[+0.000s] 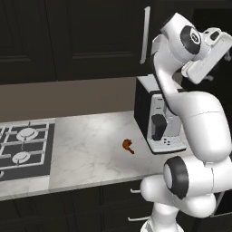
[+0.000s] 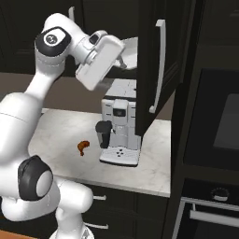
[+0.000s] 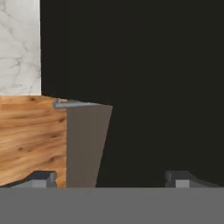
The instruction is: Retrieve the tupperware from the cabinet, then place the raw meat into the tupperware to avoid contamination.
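Claw: released, fingertips wide apart, nothing between them.
Raw meat: lying on marble counter, at 9 o'clock of coffee machine, near but apart.
Tupperware: white, inside the cabinet, at 12 o'clock above the coffee machine.

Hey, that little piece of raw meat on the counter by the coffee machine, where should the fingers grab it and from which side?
Probably from straight above, fingers closing across the thick rounded end of the raw meat. It lies flat on the marble counter, so only its top and sides are free. The darker thin end looks too slim to hold. The coffee machine stands apart on one side, leaving room for the open gripper.
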{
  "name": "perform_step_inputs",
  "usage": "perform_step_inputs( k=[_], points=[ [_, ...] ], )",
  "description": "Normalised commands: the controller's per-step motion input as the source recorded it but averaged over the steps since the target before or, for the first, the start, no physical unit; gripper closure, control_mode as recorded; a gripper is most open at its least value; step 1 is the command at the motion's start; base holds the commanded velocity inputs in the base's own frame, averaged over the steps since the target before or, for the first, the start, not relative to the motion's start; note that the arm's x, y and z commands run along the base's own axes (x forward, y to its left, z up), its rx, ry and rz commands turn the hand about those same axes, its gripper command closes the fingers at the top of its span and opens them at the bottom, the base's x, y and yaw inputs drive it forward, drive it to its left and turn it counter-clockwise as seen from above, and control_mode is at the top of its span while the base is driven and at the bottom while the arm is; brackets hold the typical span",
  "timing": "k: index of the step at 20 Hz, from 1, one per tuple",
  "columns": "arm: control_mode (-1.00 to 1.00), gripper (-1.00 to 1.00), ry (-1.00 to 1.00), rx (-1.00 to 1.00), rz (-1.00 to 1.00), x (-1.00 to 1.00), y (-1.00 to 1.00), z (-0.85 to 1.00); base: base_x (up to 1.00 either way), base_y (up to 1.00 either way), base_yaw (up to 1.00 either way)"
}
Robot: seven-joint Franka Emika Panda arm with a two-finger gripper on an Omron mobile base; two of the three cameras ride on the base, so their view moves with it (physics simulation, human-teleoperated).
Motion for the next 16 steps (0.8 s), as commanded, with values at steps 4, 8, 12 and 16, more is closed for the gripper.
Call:
perform_step_inputs(
  k=[4,8,12,16],
  points=[
    [-1.0,-1.0,-0.3,0.38,-0.25,-0.15,0.15,-0.26,0.0,0.0,0.0],
    [-1.0,-1.0,-0.37,0.33,-0.18,-0.23,0.4,-0.29,0.0,0.0,0.0],
    [-1.0,-1.0,-0.42,0.28,-0.1,-0.11,0.63,-0.24,0.0,0.0,0.0],
    [-1.0,-1.0,-0.5,0.18,-0.06,-0.03,0.69,-0.01,0.0,0.0,0.0]
  ],
)
